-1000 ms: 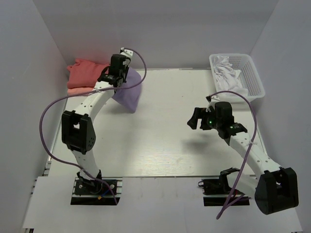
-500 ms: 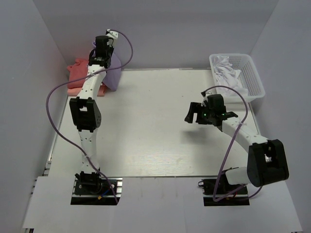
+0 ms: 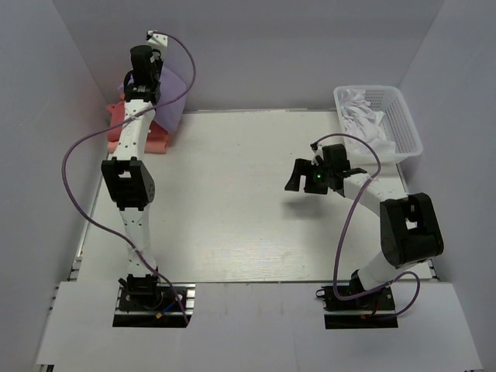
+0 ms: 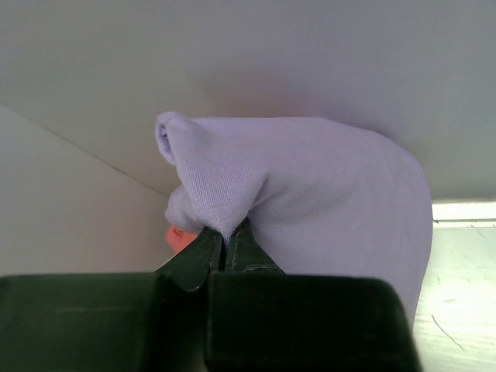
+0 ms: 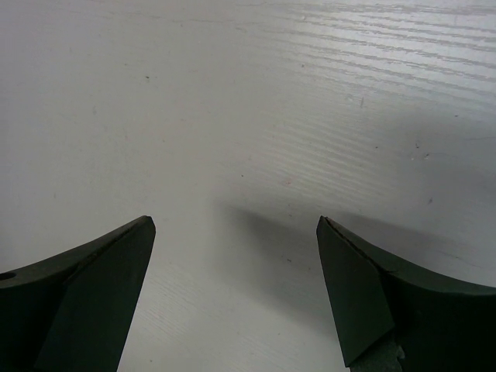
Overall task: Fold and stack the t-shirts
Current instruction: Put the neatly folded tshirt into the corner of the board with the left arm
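Observation:
My left gripper (image 3: 142, 84) is raised high at the far left corner and is shut on a pinched fold of the lavender t-shirt (image 3: 172, 107). The shirt hangs bunched from the jaws, above and against the coral-red t-shirt (image 3: 116, 115) and the paler salmon-pink t-shirt (image 3: 159, 142) stacked below. In the left wrist view the lavender t-shirt (image 4: 325, 186) fills the middle. The left gripper (image 4: 225, 242) nips its edge there, and a sliver of coral t-shirt (image 4: 179, 237) shows beside the fingers. My right gripper (image 3: 298, 177) hovers open over bare table at mid right. In its own view the right gripper (image 5: 236, 225) holds nothing.
A white mesh basket (image 3: 406, 116) holding white cloth (image 3: 363, 112) stands at the back right. Grey walls close in the table on the left, back and right. The left arm's purple cable (image 3: 77, 155) loops out to the left.
The left arm has swung the lavender shirt up and leftward, from the table's back left to over the coral stack in the corner. The right gripper has drifted slightly left, still open.

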You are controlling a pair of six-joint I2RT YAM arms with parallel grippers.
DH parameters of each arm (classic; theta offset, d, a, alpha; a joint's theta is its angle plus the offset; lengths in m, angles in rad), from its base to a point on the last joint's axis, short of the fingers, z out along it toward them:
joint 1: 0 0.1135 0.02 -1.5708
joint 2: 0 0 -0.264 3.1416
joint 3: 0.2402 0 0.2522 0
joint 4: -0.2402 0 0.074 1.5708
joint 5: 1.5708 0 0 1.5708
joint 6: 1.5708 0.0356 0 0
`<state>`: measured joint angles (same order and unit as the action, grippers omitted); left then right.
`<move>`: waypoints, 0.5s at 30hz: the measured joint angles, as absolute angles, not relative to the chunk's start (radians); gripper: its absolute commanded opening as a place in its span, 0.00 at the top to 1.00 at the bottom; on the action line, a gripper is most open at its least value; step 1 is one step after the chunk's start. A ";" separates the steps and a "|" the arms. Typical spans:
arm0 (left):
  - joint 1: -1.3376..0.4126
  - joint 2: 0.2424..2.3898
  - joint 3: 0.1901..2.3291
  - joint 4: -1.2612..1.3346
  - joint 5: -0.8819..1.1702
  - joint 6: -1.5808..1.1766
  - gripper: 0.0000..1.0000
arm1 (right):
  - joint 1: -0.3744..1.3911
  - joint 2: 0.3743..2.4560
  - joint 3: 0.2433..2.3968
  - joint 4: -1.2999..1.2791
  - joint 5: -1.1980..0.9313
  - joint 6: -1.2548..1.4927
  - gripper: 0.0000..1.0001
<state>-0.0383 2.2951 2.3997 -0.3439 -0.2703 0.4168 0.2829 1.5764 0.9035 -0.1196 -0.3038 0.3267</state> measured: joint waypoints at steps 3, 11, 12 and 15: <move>-0.014 2.291 2.400 -0.324 -0.262 0.402 1.00 | 0.283 1.590 0.904 -0.110 -0.325 0.337 0.09; 0.032 2.293 2.358 -0.313 -0.245 0.361 1.00 | 0.283 1.592 0.942 -0.110 -0.340 0.341 0.09; 0.037 2.294 2.354 -0.313 -0.246 0.356 1.00 | 0.283 1.592 0.949 -0.110 -0.340 0.341 0.09; 0.045 2.300 2.348 -0.299 -0.263 0.346 1.00 | 0.284 1.594 0.964 -0.110 -0.340 0.342 0.09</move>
